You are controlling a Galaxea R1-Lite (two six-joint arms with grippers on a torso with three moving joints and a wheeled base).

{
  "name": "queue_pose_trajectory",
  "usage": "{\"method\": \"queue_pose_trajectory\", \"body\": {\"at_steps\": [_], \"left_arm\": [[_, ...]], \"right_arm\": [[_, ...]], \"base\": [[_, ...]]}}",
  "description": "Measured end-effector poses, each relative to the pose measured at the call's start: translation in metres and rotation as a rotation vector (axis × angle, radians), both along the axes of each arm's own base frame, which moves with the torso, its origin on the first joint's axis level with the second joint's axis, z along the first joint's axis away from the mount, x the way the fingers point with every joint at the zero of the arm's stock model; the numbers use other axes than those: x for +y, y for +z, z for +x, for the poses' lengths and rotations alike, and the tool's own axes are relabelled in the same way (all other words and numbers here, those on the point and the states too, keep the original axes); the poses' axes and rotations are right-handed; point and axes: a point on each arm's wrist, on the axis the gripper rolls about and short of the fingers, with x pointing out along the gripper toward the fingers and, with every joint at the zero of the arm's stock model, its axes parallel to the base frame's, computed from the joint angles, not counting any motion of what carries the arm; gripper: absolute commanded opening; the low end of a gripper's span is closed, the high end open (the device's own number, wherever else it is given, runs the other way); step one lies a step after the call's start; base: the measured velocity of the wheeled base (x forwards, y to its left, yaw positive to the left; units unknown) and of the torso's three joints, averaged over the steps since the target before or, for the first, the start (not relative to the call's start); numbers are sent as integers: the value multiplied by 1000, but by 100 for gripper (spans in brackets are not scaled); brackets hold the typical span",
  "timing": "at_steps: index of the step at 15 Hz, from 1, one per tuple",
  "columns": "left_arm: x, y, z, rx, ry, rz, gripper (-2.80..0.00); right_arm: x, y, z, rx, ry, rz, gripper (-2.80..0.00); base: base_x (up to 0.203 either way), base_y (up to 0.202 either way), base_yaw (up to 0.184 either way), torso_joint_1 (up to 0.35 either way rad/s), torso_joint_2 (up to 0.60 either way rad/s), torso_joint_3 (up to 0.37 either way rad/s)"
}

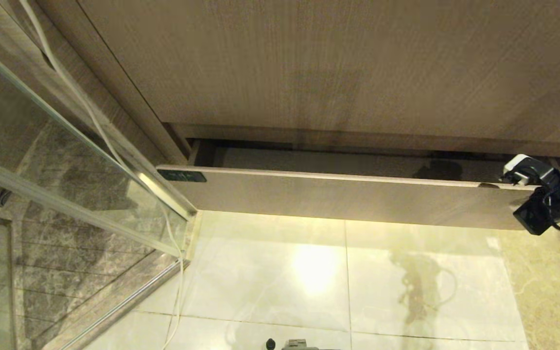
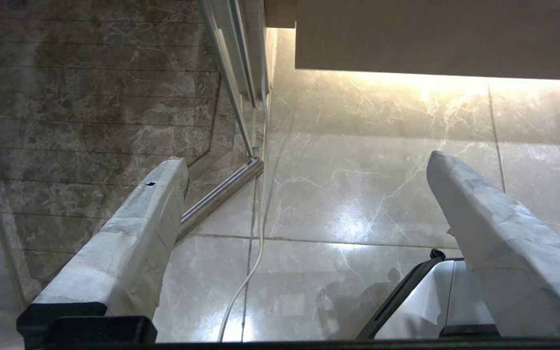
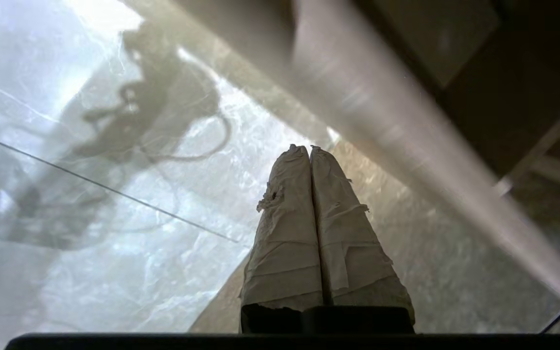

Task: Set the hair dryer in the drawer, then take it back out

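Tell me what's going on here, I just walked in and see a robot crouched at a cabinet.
The right gripper, fingers pressed shut and holding nothing, is at the right end of the drawer, by its front edge. The drawer stands partly open. No hair dryer shows in any view. The left gripper hangs open over the floor tiles, idle, near the glass shower door.

Drawer ajar beside the right pincer

The wide shallow wood-grain drawer (image 1: 348, 197) extends left of the tape-wrapped right pincer (image 1: 516, 177); pale marble floor tiles (image 1: 319, 272) lie below, tall wood-grain panel (image 1: 333, 63) behind.
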Motion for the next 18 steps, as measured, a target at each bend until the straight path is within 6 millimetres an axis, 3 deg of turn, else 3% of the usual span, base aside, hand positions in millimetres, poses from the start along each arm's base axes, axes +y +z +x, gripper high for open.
{"method": "queue_pose_trajectory", "body": {"at_steps": [10, 18], "left_arm": [[0, 0, 0, 0, 0, 0, 0], [0, 0, 0, 0, 0, 0, 0]], "right_arm": [[-5, -17, 23, -160, 133, -85, -280], [-12, -44, 43, -302, 138, -161, -280]], "base": [[0, 0, 0, 0, 0, 0], [0, 0, 0, 0, 0, 0]]}}
